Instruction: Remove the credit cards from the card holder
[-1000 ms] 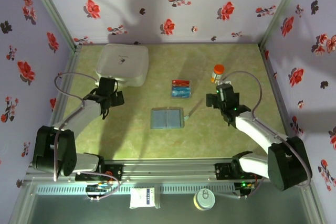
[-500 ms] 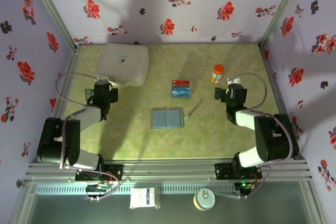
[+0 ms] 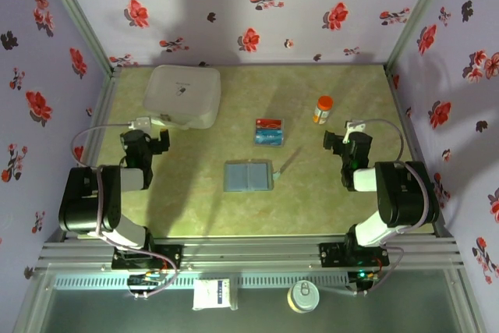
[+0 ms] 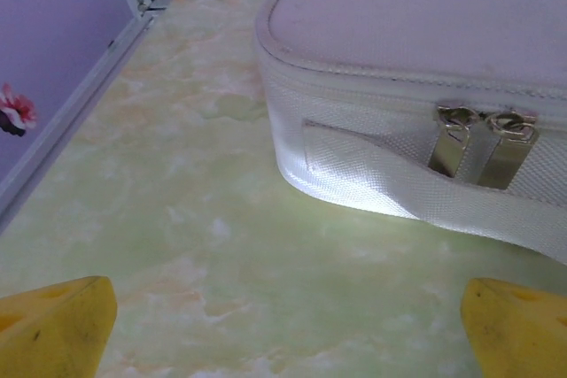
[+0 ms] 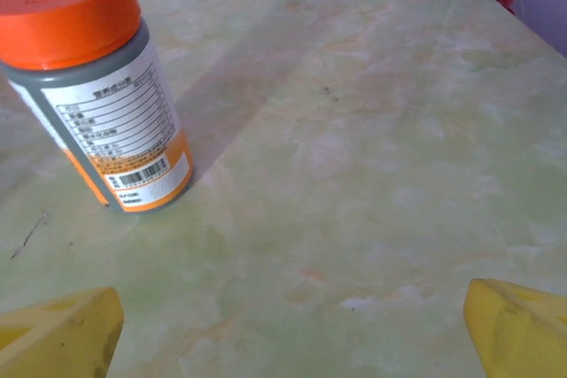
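Observation:
The card holder [image 3: 249, 175], a slate grey-blue wallet, lies open flat on the table's middle. Just behind it, apart from it, the credit cards [image 3: 269, 131] rest in a small stack, a red one at the back and blue ones in front. My left gripper [image 3: 143, 141] is far left of the holder, open, and its yellow fingertips [image 4: 55, 325] frame bare table in the left wrist view. My right gripper [image 3: 348, 143] is far right of the holder, also open, with a yellow fingertip [image 5: 519, 329] in each bottom corner and nothing between them.
A white zipped box [image 3: 182, 95] stands at the back left, close ahead of the left gripper [image 4: 288, 334]. An orange-capped bottle [image 3: 322, 108] stands upright just ahead and left of the right gripper [image 5: 288, 334]. A thin shadow falls right of the holder. Floral walls enclose three sides.
Both arms have shifted outward, the left gripper moving left and the right gripper moving right, away from the middle. Both stayed open. Holder and cards have not moved.

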